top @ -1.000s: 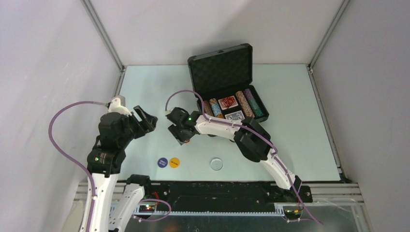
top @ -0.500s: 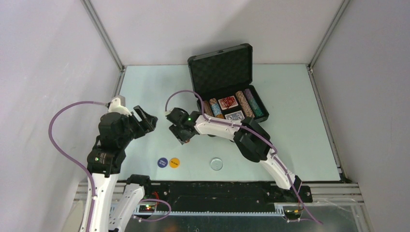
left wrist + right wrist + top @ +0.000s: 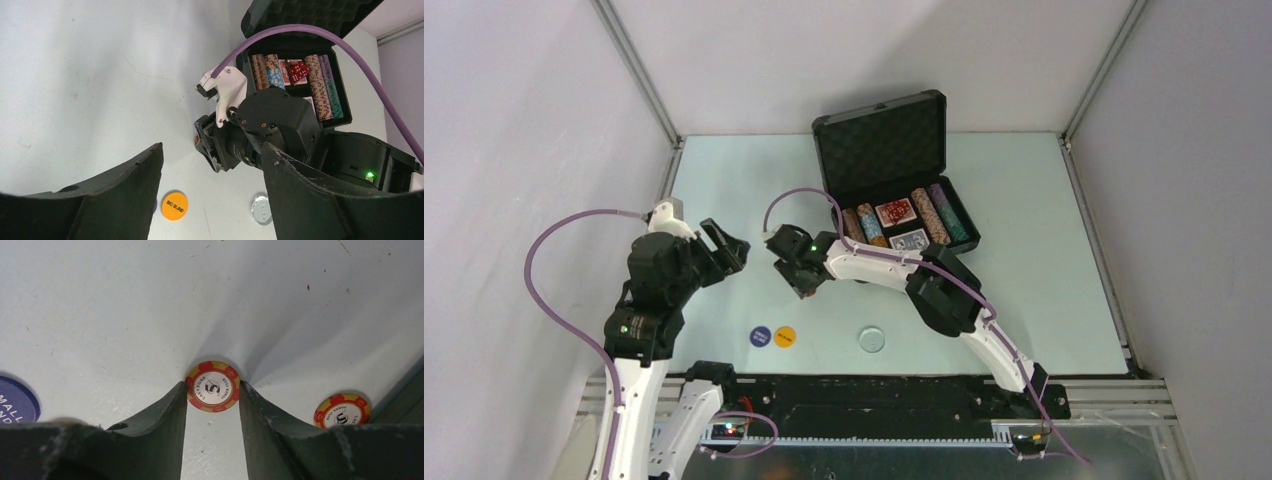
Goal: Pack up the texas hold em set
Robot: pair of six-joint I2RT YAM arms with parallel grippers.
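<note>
The black case point(image 3: 894, 145) stands open at the back, its tray holding rows of striped chips point(image 3: 929, 215), two card decks point(image 3: 895, 212) and red dice point(image 3: 299, 71). My right gripper point(image 3: 212, 387) is low over the table to the left of the case, and its fingertips press both sides of a red-and-yellow poker chip point(image 3: 212, 386) that lies flat. A second such chip point(image 3: 342, 411) lies to its right. My left gripper point(image 3: 212, 147) hangs open and empty above the table, left of the right gripper point(image 3: 805, 285).
A blue button point(image 3: 761, 336), an orange "BIG BLIND" button point(image 3: 174, 205) and a clear round button point(image 3: 872, 339) lie near the front edge. The case lid leans back behind the tray. Grey walls with metal rails close in the table.
The right gripper's jaws have narrowed onto the flat chip. The left arm has not moved.
</note>
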